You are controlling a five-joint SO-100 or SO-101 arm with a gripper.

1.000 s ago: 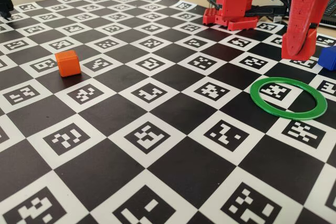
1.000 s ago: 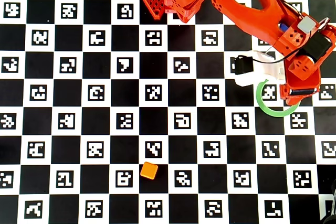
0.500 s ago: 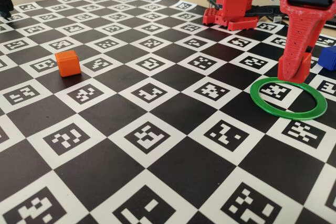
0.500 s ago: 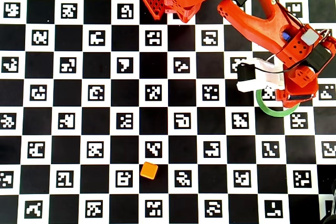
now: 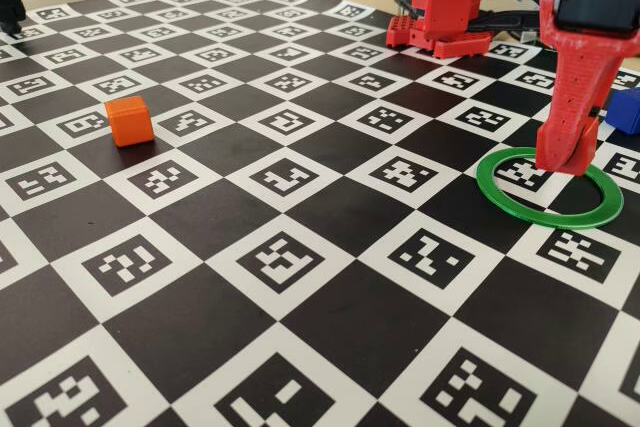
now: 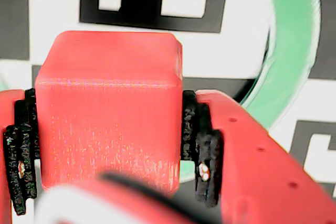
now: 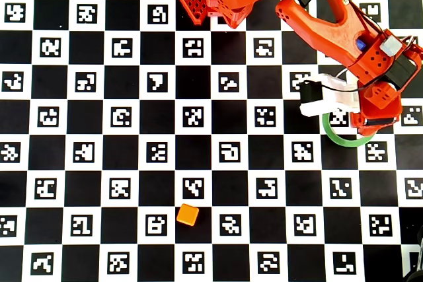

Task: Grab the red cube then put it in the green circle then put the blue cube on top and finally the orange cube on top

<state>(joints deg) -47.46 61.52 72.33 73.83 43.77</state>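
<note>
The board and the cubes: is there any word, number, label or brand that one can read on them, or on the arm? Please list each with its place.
None: no word, number or brand can be read in any view.
The checkered board bears only black-and-white square code marks, no letters.
The red cube, orange cube, blue cube and green circle are plain.
The gripper shows no label.
</note>
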